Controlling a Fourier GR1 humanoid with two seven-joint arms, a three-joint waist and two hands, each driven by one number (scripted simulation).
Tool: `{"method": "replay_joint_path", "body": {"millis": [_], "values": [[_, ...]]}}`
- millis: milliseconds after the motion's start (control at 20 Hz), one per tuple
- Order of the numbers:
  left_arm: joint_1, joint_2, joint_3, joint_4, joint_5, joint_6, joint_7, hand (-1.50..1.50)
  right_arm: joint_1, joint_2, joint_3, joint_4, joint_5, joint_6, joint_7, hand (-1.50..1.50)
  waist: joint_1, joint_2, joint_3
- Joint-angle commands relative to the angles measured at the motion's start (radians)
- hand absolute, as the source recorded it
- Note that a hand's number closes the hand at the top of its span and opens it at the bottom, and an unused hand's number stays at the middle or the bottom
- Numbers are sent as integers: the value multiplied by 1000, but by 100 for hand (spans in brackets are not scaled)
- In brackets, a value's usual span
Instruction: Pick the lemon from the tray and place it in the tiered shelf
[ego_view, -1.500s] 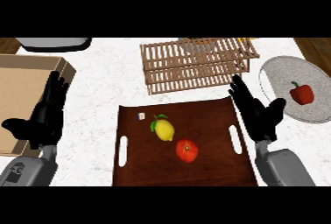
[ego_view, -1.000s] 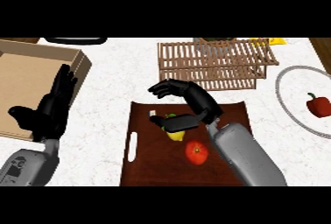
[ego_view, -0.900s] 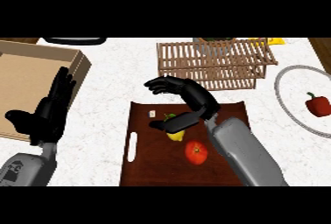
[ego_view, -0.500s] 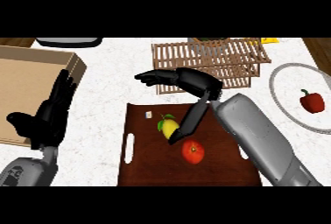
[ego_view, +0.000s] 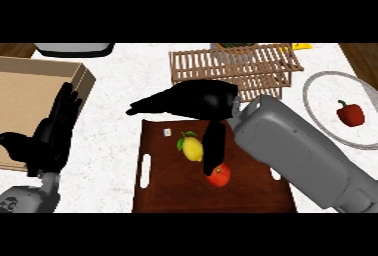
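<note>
The yellow lemon (ego_view: 192, 148) with a green leaf lies on the dark brown tray (ego_view: 214, 200), in its far middle. A red tomato (ego_view: 218, 176) sits just nearer and to its right. My right hand (ego_view: 190, 102) hovers over the tray's far edge, open, fingers stretched to the left and thumb (ego_view: 214, 150) hanging down right beside the lemon. It holds nothing. The wooden tiered shelf (ego_view: 236, 65) stands behind the tray. At the left, my left hand (ego_view: 52, 135) rests open with its fingers up.
A cardboard box (ego_view: 29, 95) lies at the left, partly under the left hand. A grey plate (ego_view: 319, 107) with a red bell pepper (ego_view: 351, 114) is at the right. A grey object (ego_view: 74, 48) shows at the far left edge.
My right arm swung from the tray's right side over the tray and the lemon, then lifted toward the far edge. The lemon stays on the tray. The left hand kept still.
</note>
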Motion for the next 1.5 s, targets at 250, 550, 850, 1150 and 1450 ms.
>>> {"method": "replay_joint_path", "body": {"millis": [250, 550, 850, 1150, 1450], "values": [[32, -42, -7, -51, -49, 45, 9, 0, 7, 104, 155, -129, 252, -34, 285, -150, -9, 6, 0], [62, -28, 25, -36, -43, -18, -13, 0, 58, 113, 245, -123, 436, -35, 302, -150, -6, 8, 0], [37, -20, 54, -62, -40, -33, 20, 0, 116, 120, 354, -25, 638, -106, 330, -150, -3, 10, 0], [128, -23, 80, -134, -55, -65, 54, 0, 187, 111, 244, -17, 703, -93, 224, -150, -2, 8, 1], [59, -98, 55, -105, -124, -49, 84, 0, 194, 169, 188, 141, 816, -161, 74, -150, -3, 10, 1]]}}
